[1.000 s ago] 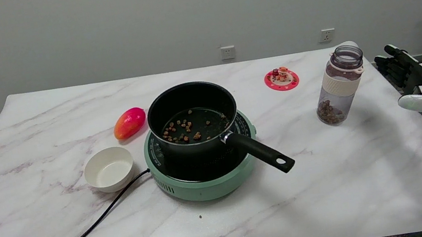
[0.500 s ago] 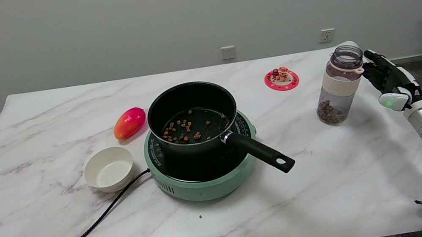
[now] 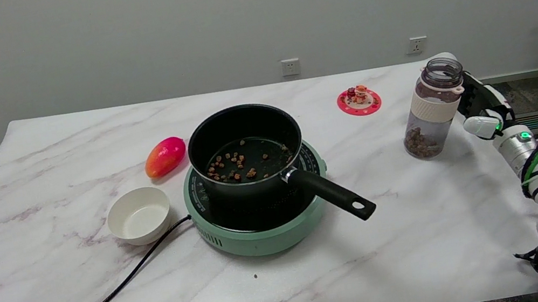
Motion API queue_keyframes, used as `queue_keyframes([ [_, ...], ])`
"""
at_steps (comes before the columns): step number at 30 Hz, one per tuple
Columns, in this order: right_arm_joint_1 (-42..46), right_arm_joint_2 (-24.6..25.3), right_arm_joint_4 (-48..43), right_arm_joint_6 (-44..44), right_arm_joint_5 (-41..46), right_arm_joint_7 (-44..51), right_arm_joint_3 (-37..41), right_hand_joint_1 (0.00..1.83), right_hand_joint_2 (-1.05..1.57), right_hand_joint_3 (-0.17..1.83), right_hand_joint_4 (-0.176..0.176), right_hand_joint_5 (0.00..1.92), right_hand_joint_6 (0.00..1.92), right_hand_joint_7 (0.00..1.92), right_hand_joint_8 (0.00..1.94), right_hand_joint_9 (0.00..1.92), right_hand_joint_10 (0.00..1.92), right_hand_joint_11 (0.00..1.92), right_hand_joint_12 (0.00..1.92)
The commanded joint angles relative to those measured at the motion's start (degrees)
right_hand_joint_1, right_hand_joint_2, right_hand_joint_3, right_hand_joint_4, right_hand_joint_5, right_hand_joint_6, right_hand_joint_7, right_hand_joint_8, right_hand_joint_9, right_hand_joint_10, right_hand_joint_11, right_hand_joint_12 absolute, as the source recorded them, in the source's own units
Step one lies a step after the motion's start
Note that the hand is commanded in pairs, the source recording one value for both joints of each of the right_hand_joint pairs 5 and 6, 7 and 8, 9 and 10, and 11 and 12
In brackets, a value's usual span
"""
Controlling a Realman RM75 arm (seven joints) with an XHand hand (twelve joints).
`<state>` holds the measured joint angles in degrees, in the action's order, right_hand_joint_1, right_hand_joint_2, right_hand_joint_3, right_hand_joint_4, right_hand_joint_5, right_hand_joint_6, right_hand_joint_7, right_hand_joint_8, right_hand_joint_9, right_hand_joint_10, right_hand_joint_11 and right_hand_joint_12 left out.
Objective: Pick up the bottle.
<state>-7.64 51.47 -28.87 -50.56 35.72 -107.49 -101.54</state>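
Note:
The bottle is clear, with a cream band, an open dark neck and brown pieces at its bottom. It stands on the marble table at the right, near the far edge. My right hand sits just right of the bottle at the height of its band, fingers stretched toward it. The fingertips are close against or partly behind the bottle's right side; I cannot tell whether they touch. Nothing is held in the hand.
A black saucepan with brown bits sits on a green hotplate, its handle pointing to the front right. Its cable runs off the front edge. A white bowl, a mango and a red coaster also lie on the table.
My right arm has swung in from beyond the table's right edge, moving left. The hand has gone from well clear of the bottle to right beside it. The bottle has stayed in place.

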Motion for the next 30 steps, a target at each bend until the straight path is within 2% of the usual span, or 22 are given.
queue_keyframes([
  [1,-4.56,1.88,1.4,0.58,-0.13,-0.31,-4.13,1.23,-1.05,1.28,0.0,0.16,0.16,0.44,0.44,0.26,0.26,0.08,0.08],
  [9,-5.61,2.93,1.41,0.66,-0.21,-0.31,-4.56,1.25,-1.05,1.31,0.0,0.17,0.17,0.46,0.46,0.27,0.27,0.08,0.08],
  [16,-5.83,3.08,1.56,0.33,-0.21,-0.31,-4.92,1.31,-1.05,1.23,0.0,0.17,0.17,0.49,0.49,0.29,0.29,0.1,0.1],
  [19,-5.67,3.08,1.56,0.18,-0.21,-0.31,-4.89,1.37,-0.92,1.12,0.0,0.17,0.17,0.53,0.53,0.41,0.41,0.07,0.07],
  [24,-5.35,3.08,1.56,0.1,-0.21,-0.31,-4.52,1.44,-0.72,1.07,0.0,0.21,0.21,0.64,0.64,0.68,0.68,0.1,0.1],
  [30,-5.27,3.08,1.72,0.1,-0.21,-0.31,-4.36,1.49,-0.55,1.01,0.0,0.29,0.29,0.72,0.72,0.78,0.78,0.2,0.2],
])
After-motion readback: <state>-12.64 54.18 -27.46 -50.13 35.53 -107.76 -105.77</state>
